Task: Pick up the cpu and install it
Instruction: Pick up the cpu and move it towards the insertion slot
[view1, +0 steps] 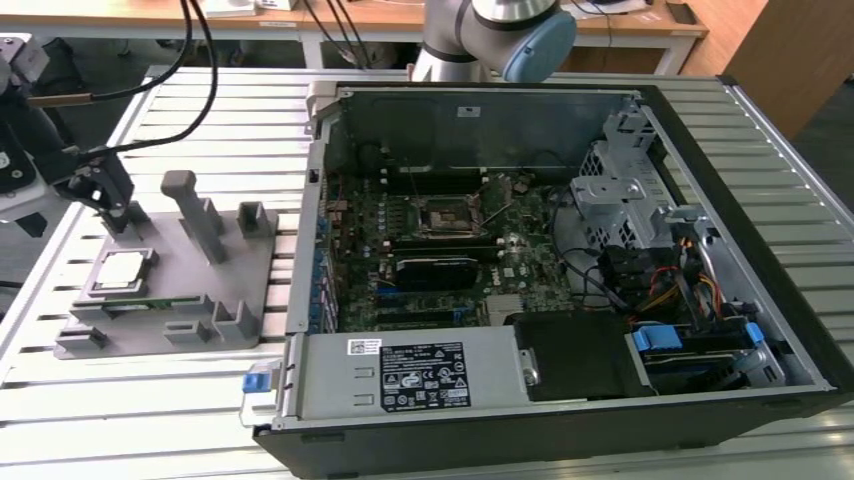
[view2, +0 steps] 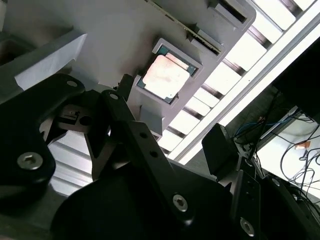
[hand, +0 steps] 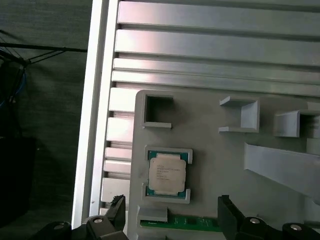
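The cpu (view1: 123, 270) lies flat, silver top up, in a square pocket of the grey holder plate (view1: 200, 290) at the exterior view's left. Both wrist views look at it: cpu (hand: 167, 173), cpu (view2: 165, 76). My gripper (view1: 100, 195) hangs a little above the plate, just behind the chip. Its black fingers (hand: 118, 215) stand apart with nothing between them, so the gripper (hand: 172, 217) is open and clear of the chip. On the motherboard inside the open computer case, the square socket (view1: 441, 215) sits near the middle.
Upright grey posts (view1: 187, 210) rise from the holder plate beside the gripper. A green strip (hand: 180, 222) lies in a slot next to the chip. The case's walls (view1: 747, 300), drive cage (view1: 627, 190) and cables surround the board. The slatted metal table (view1: 160, 420) extends around.
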